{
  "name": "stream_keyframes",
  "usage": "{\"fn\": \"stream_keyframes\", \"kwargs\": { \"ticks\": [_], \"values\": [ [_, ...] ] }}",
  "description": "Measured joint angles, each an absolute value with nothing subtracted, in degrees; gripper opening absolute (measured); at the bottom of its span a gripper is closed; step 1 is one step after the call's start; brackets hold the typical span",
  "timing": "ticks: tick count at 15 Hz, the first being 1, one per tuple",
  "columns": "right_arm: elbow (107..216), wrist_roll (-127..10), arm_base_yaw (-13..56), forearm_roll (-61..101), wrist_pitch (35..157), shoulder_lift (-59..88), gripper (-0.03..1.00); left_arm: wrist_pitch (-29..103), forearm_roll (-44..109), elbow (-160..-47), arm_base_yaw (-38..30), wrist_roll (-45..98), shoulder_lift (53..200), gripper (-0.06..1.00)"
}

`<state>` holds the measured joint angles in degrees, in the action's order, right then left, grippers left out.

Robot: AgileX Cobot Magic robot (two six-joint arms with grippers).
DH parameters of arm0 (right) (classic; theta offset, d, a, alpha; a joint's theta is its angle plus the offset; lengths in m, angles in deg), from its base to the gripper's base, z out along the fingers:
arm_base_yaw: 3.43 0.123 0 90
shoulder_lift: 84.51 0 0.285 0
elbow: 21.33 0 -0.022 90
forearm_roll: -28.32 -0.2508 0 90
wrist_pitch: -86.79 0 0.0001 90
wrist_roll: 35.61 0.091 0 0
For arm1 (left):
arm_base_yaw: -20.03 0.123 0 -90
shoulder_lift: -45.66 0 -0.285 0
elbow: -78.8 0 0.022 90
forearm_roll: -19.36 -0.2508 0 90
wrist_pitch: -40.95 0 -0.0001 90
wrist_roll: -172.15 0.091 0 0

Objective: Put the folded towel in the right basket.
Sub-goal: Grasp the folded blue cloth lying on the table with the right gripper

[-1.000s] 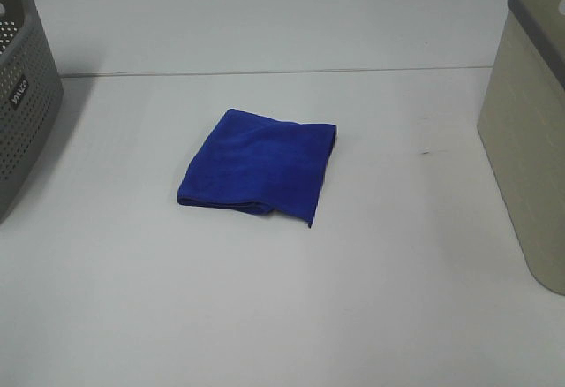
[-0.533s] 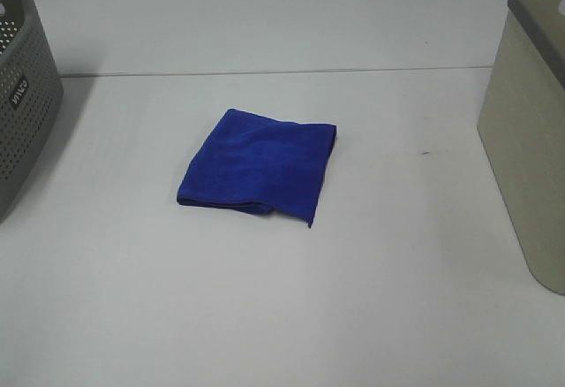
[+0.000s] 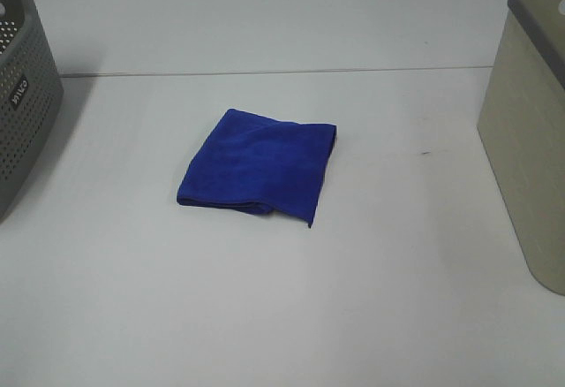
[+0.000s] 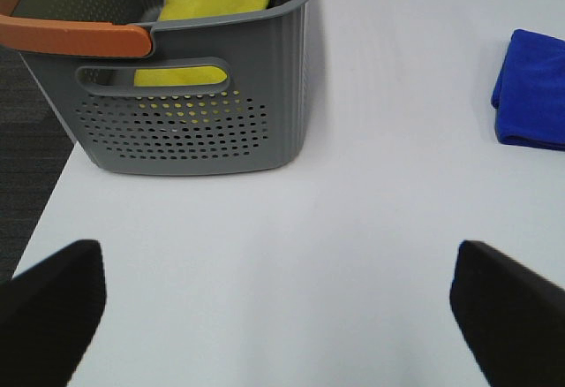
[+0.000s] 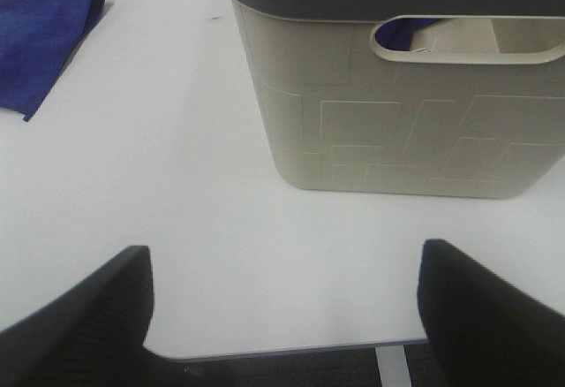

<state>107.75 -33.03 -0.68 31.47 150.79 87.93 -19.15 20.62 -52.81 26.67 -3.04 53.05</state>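
Observation:
The folded blue towel point(image 3: 258, 166) lies flat in the middle of the white table. It also shows in the left wrist view point(image 4: 532, 91) and the right wrist view point(image 5: 42, 41). The right basket point(image 3: 530, 131) is beige with a dark grey rim and stands at the table's right edge; the right wrist view point(image 5: 397, 113) shows blue cloth inside it. My left gripper point(image 4: 278, 307) is open and empty above bare table near the left basket. My right gripper point(image 5: 282, 316) is open and empty at the table's front edge, near the beige basket. Neither gripper shows in the exterior view.
A grey perforated basket point(image 3: 22, 95) stands at the table's left edge. In the left wrist view point(image 4: 190, 104) it has an orange handle and holds a yellow cloth point(image 4: 212, 3). A seam point(image 3: 265, 72) crosses the table behind the towel.

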Motion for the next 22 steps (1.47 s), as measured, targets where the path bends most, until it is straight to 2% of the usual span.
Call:
{"fn": "stream_keyframes", "kwargs": {
  "ticks": [22],
  "values": [
    [107.8, -33.0, -0.7, 31.5, 150.8, 87.9, 0.79, -19.2, 20.6, -52.8, 26.7, -3.0, 53.0, 0.99]
  ]
}}
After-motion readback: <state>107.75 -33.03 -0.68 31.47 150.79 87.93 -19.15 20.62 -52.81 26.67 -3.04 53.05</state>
